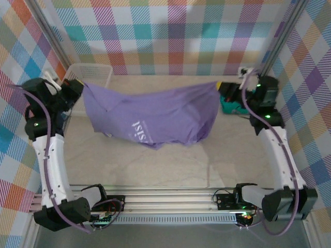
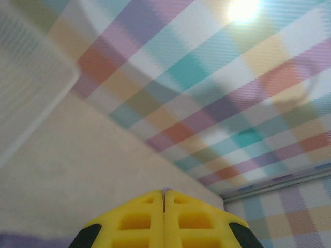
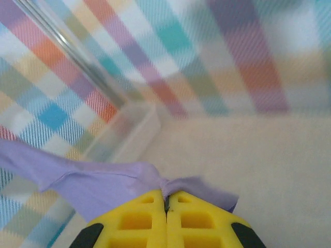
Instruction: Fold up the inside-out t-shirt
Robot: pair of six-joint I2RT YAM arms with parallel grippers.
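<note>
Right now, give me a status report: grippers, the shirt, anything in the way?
Left gripper, right gripper: shut on the t-shirt. T-shirt strung between them, sagging in the middle. Teal garment near right gripper, basket far left.

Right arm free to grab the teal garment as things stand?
Probably not yet. The right gripper is shut on a corner of the shirt; the teal garment lies close beside it, but the shirt would have to go first.

White letters "sist" (image 1: 137, 130) on the t-shirt (image 1: 170, 111), turned sideways, smaller print just beside them too small to read.
</note>
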